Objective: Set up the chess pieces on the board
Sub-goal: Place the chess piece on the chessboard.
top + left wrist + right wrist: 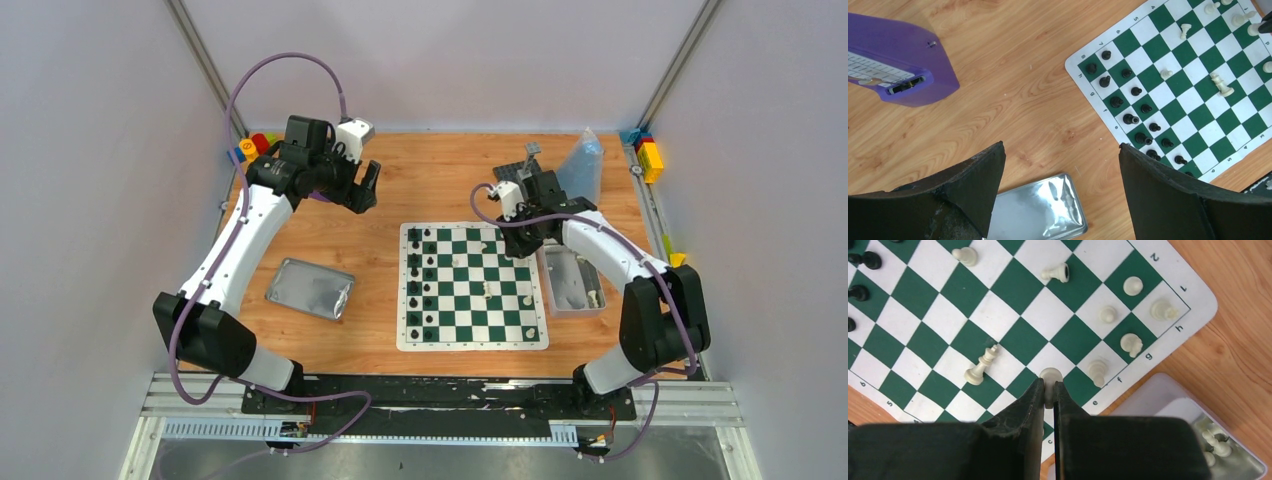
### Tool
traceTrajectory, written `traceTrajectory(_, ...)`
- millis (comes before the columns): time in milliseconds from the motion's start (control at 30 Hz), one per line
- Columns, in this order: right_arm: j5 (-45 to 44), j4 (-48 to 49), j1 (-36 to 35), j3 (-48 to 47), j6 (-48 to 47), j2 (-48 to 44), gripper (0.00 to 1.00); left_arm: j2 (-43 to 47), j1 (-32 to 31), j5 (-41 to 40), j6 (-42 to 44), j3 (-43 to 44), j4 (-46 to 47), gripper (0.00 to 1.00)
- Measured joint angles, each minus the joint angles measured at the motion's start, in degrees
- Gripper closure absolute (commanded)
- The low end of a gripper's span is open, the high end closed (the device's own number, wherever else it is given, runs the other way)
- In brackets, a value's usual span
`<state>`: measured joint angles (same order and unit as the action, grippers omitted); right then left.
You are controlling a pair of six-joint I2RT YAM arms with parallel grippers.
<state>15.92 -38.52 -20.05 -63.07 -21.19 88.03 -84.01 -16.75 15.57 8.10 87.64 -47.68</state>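
The green-and-white board [470, 290] lies at mid-table. Black chess pieces [420, 280] stand in two files along its left side. My right gripper [520, 240] hangs over the board's right edge, shut on a white piece [1051, 375] whose round head shows just past the fingertips [1038, 390]. A few white pieces [1130, 342] stand along that edge. One white piece [980, 367] lies tipped on the board [1018, 335], another [1057, 273] farther in. My left gripper [365, 190] is high over bare wood left of the board [1198, 95], open [1060, 147] with nothing between its fingers.
A silver tin lid [310, 288] lies left of the board, below my left gripper [1040, 210]. A grey tin [570, 280] with white pieces [1218, 442] sits against the board's right side. A purple object [903, 65], toy blocks [648, 155], a clear bag [583, 165] and a dark plate [515, 170] line the back.
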Motion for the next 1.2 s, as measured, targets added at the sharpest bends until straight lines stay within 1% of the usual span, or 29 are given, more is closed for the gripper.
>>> traceTrajectory(100, -0.04, -0.09, 1.88, 0.63, -0.26, 0.0, 1.0, -0.07, 0.0, 0.31, -0.02, 0.0, 0.02, 0.08)
traceTrajectory(300, 0.24, -1.44, 1.99, 5.07, -1.49, -1.66, 1.0, -0.07, 0.0, 0.42, 0.0, 0.0, 0.02, 0.08)
traceTrajectory(600, 3.69, -6.75, 1.99, 11.74, -5.09, -14.88, 1.0, -0.07, 0.0, 0.42, 0.0, -0.33, 0.37, 0.08)
traceTrajectory(700, 4.28, -7.72, 1.99, 13.7, -6.25, -17.31, 1.0, -0.07, 0.0, 0.42, -0.02, -0.33, 0.39, 0.07)
traceTrajectory(933, 4.11, -8.39, 1.99, 18.64, -7.65, -17.46, 0.99, -0.07, 0.0, 0.42, -0.02, -0.35, 0.42, 0.07)
traceTrajectory(1200, 3.54, -7.39, 1.99, 20.74, -8.63, -16.37, 0.98, -0.07, 0.0, 0.44, -0.02, -0.98, 0.46, 0.06)
